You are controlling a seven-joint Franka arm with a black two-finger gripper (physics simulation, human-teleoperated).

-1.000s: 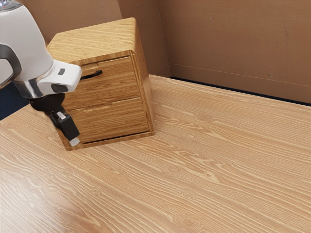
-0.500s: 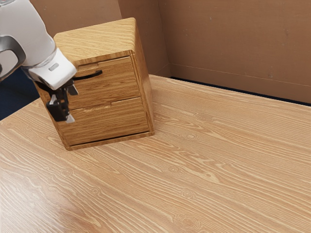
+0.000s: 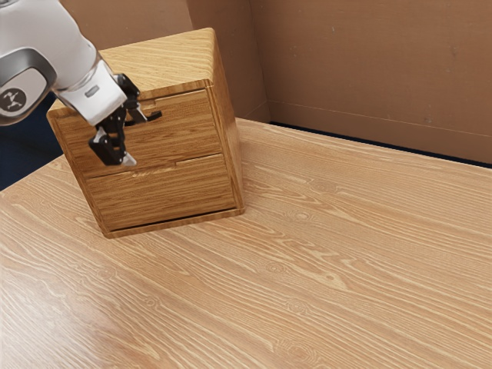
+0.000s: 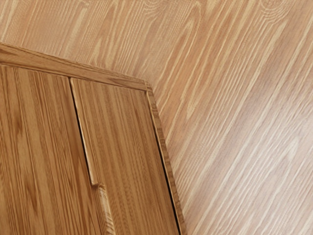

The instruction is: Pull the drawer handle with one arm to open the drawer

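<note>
drawer: top one of a cabinet sat on the counter | handle: thin, stiff black bar, best grabbed mid-span, smooth slide expected | gripper: seen just beside it, open/closed can't be told

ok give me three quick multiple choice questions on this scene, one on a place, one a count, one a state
1. Where is the black two-finger tool?
A: in front of the upper drawer face of the square light wooden cabinet
B: above the cabinet's top
C: behind the cabinet

2. How many drawer fronts does the cabinet have?
A: one
B: two
C: four

3. The upper drawer is:
A: pulled far out
B: removed
C: flush, not pulled out

Answers:
1 A, the tool hangs beside the curved black handle.
2 B, one face sits above the other.
3 C, its face lines up with the lower drawer.
</note>
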